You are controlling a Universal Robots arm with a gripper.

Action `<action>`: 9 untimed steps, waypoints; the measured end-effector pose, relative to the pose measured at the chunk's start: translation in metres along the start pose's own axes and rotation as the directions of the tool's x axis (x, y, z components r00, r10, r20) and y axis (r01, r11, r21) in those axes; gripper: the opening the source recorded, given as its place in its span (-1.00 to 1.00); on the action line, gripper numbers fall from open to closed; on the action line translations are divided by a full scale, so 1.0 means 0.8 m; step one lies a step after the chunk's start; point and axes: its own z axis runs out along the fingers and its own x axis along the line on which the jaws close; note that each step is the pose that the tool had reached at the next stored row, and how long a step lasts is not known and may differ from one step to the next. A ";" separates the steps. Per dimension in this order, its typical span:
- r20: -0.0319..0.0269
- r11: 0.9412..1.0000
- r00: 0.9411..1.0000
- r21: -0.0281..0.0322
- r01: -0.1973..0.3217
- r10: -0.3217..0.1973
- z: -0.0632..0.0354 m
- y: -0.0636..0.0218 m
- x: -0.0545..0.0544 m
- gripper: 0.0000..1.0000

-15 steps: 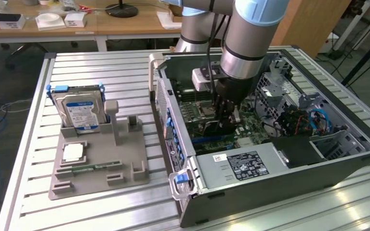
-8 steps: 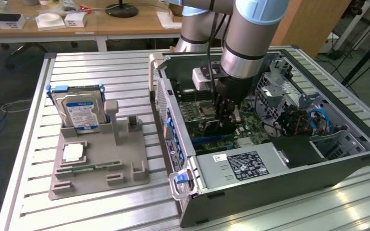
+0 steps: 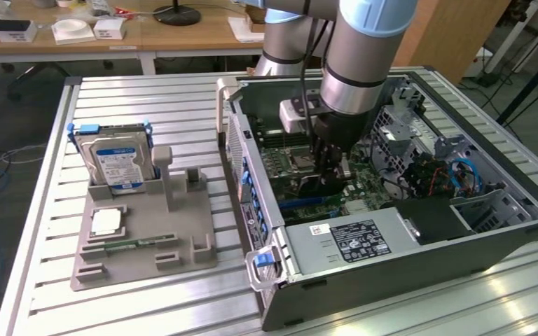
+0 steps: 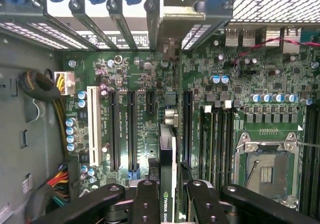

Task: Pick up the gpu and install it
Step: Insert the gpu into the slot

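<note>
gpu (image 4: 167,174) — thin black card seen edge-on, held upright over the green board's slots, metal bracket end toward the case's rear.

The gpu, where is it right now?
The gpu is held edge-on in the gripper, inside the open computer case, just above the motherboard slots.

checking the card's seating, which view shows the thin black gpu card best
The wrist view: the thin black gpu card stands edge-on between the gripper fingers, over the green motherboard slots. In the exterior view the gripper reaches inside the open computer case, and the card there is a dark shape, hard to make out.
</note>
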 end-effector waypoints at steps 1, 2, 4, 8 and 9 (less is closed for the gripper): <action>0.000 1.000 1.000 0.004 0.000 0.000 0.000 0.000 0.000 -0.48; 0.000 1.000 1.000 0.004 0.000 0.000 0.000 0.000 0.000 -0.48; 0.000 1.000 1.000 0.004 0.000 0.000 0.000 0.000 0.000 -0.48; 0.000 1.000 1.000 0.004 0.002 -0.002 0.000 0.001 0.000 -0.48; 0.000 1.000 1.000 0.004 0.003 -0.003 0.000 0.001 0.001 -0.48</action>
